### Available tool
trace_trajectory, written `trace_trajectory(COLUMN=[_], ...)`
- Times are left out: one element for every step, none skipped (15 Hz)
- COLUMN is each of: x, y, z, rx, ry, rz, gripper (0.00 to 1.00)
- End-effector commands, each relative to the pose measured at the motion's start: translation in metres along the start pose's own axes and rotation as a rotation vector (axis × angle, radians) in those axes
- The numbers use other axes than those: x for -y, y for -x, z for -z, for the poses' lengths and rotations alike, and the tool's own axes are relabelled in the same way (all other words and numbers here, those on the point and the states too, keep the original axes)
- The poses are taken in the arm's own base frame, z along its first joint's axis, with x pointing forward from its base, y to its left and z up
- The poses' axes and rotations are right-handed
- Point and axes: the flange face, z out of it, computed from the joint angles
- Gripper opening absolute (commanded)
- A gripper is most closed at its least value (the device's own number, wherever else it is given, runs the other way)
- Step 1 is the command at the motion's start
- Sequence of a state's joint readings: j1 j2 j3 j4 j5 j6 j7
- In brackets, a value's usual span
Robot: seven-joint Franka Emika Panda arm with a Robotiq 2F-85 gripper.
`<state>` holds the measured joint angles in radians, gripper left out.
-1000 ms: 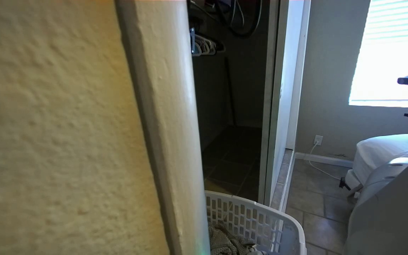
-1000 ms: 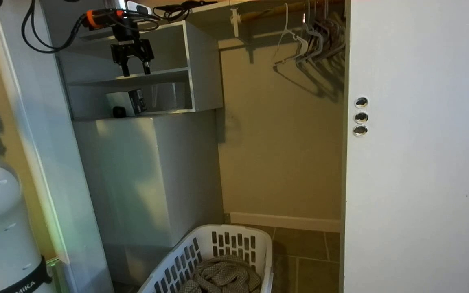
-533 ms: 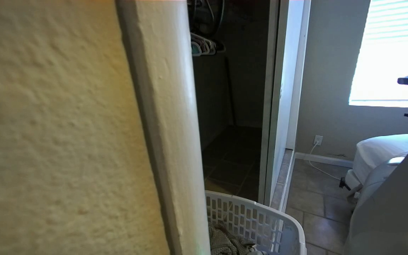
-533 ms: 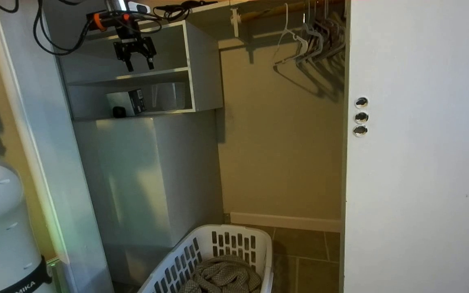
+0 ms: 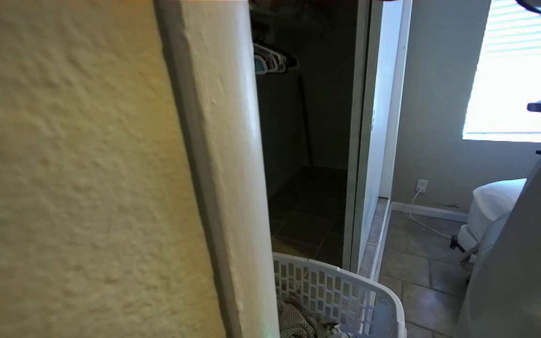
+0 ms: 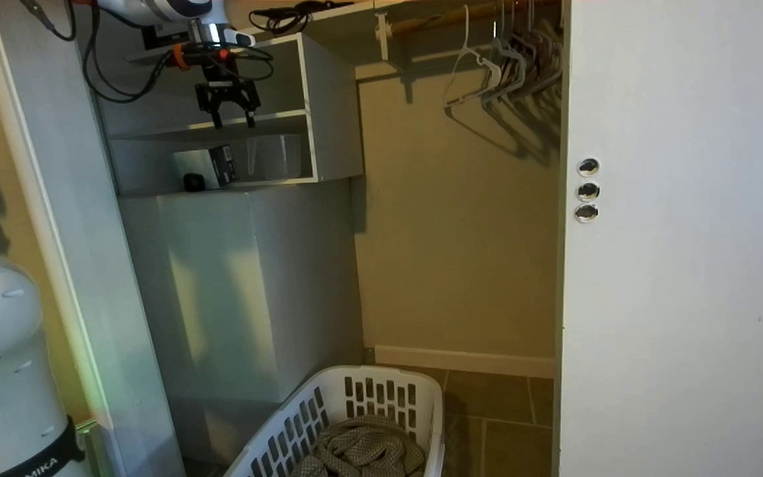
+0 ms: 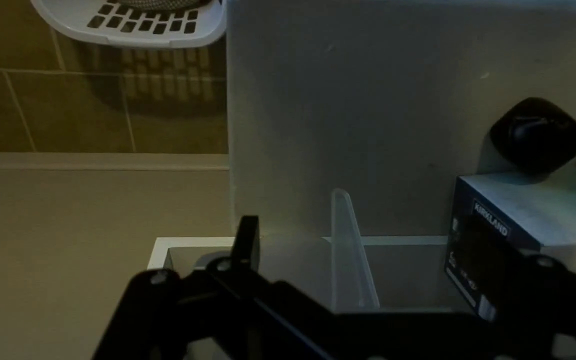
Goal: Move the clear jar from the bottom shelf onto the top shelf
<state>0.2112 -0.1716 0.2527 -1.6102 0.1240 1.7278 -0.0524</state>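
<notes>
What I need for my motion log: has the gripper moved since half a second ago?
Yes: in an exterior view, the gripper has moved down and slightly toward picture right, relative to the shelf edge.

"KIRKLAND" on box [image 7: 518, 215]; seemingly "MIKA" on band [image 6: 57, 453]

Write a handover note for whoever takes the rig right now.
Tool: open, holding nothing, hanging before the shelves and higher than the jar in an exterior view.
Clear jar: on the bottom shelf, right of the Kirkland box in that view; a dark object sits by the box.
Done: none of the move; jar not gripped.
Left: grasp the jar, draw it out, lift it, and set it on the top shelf, probably the board just above.
</notes>
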Motion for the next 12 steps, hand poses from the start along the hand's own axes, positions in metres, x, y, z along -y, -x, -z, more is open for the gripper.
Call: trace_trajectory(x=[0.0, 0.0, 0.0, 0.004, 0.011, 0.017, 0.022, 0.027, 0.032, 0.034, 0.035, 0.034], y=[-0.002, -0.002, -0.002, -0.004, -0.006, -0.007, -0.009, -0.011, -0.012, -0.015, -0.017, -0.019], z=[0.001, 0.002, 0.003, 0.0, -0.005, -0.009, -0.012, -0.016, -0.019, -0.022, -0.026, -0.029], rx=[0.0, -0.002, -0.004, 0.001, 0.0, 0.007, 0.005, 0.008, 0.009, 0.004, 0.004, 0.0], ry=[-0.001, -0.001, -0.001, 0.008, 0.001, -0.017, -0.011, -0.018, -0.023, -0.023, -0.02, -0.006], rz=[0.0, 0.0, 0.0, -0.02, -0.015, -0.016, -0.024, -0.035, -0.046, -0.066, -0.091, -0.125], gripper=[1.0, 1.0, 1.0, 1.0, 1.0, 1.0, 1.0, 1.0, 1.0, 1.0, 1.0, 1.0])
